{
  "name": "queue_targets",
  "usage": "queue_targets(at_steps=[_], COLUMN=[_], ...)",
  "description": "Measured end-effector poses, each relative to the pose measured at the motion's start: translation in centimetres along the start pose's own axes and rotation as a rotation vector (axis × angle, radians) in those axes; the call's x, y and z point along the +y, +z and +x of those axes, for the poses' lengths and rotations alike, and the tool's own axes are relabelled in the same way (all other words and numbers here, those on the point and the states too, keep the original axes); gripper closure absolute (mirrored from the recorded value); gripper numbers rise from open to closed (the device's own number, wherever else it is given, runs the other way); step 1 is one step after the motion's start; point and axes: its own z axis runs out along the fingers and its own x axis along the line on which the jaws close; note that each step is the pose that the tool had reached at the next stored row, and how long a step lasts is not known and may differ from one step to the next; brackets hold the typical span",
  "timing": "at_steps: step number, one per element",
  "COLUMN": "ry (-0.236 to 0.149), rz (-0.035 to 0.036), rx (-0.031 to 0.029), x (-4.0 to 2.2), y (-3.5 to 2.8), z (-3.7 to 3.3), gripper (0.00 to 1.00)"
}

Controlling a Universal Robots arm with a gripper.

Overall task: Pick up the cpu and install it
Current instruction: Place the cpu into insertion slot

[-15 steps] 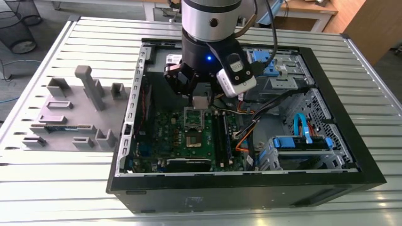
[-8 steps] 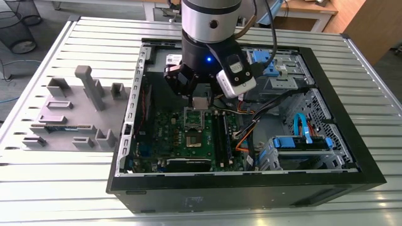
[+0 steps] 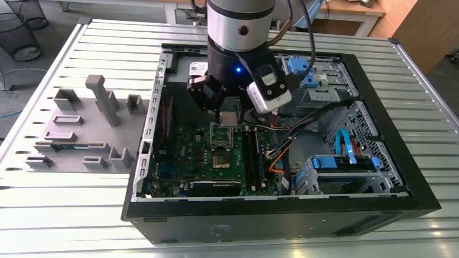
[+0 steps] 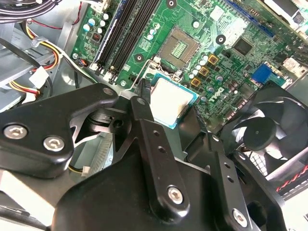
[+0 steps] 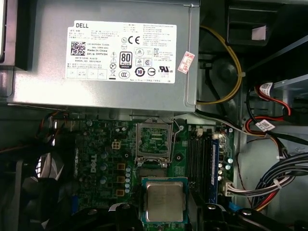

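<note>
First wrist view first: the cpu (image 5: pixel 165 201) hangs flat, silver side up, between the two black fingers of the end effector (image 3: pixel 228 117), which is clamped on two opposite edges of the chip. It is held in the air above the motherboard (image 5: pixel 96 159), inside the open computer case (image 3: pixel 287 217), and is not yet seated. The socket (image 5: pixel 154 139) lies bare with its contact field exposed, just beside the chip and on the side away from the grey power supply (image 5: pixel 106 53).

The step in hand, as I judge it, is carrying the chip over the socket and setting it in. To do that well, the chip's edges should be squared to the socket frame before any descent. In both wrist views they look close to parallel, so what is left seems mostly a sideways shift away from the power supply rather than a turn. Level matters — a tilted corner would meet the fine contacts first and could bend them. The descent should be straight and gentle, with no pressing, so the chip settles into the frame by its own fit. The thin wire lever (image 5: pixel 178 126) at the socket's side and the memory slots (image 5: pixel 195 159) close by look most likely to catch a finger, so both fingers need room outside the frame. Which way the chip's notches face I cannot tell, and that decides whether it will sit.
</note>
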Motion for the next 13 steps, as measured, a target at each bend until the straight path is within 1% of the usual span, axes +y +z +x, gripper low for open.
queue_targets(at_steps=[13], ry=[0.0], rz=[0.0001], rx=[0.0001], x=[-0.02], y=[0.55], z=[0.01], gripper=[0.53])
